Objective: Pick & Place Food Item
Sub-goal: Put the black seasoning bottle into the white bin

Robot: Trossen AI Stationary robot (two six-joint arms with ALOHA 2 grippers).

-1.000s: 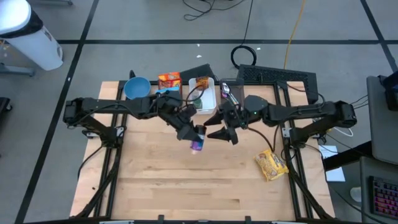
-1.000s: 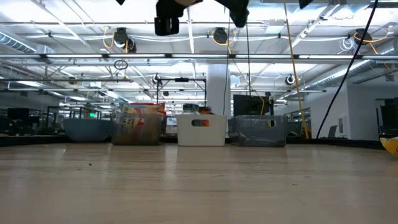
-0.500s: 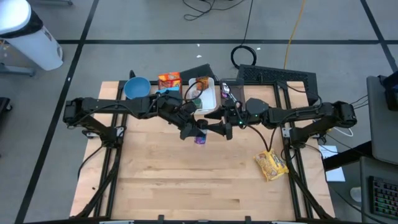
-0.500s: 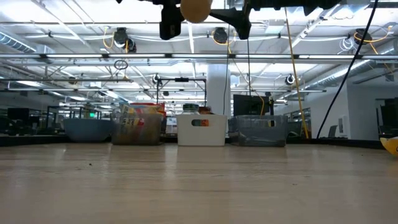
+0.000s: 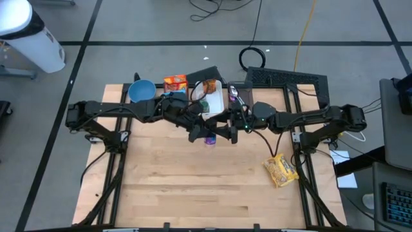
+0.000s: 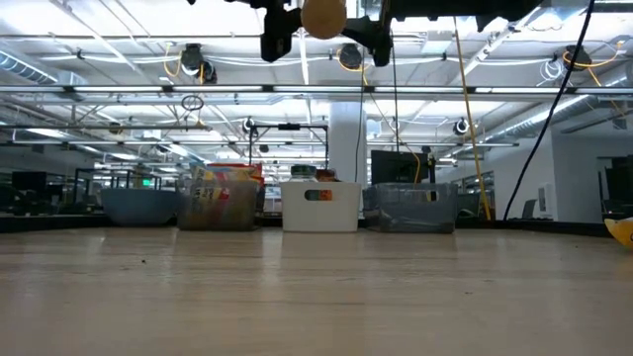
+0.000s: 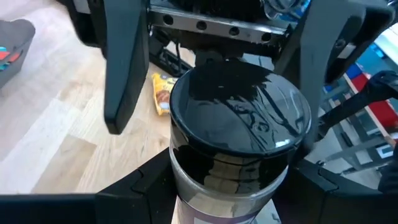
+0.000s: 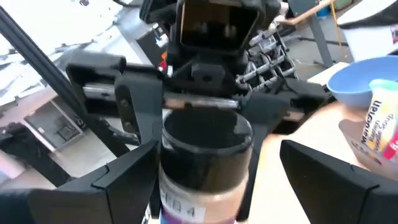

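The left gripper (image 5: 205, 133) holds a jar (image 7: 239, 146) above the desk (image 5: 193, 187), its black lid facing the right gripper (image 5: 217, 133), whose fingers spread wide around it.

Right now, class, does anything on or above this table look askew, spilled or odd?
Nothing spilled. One oddity: the black-lidded jar hangs in mid-air, gripped by the left gripper while the open right gripper brackets it. The yellow snack bag lies askew by the table's edge.
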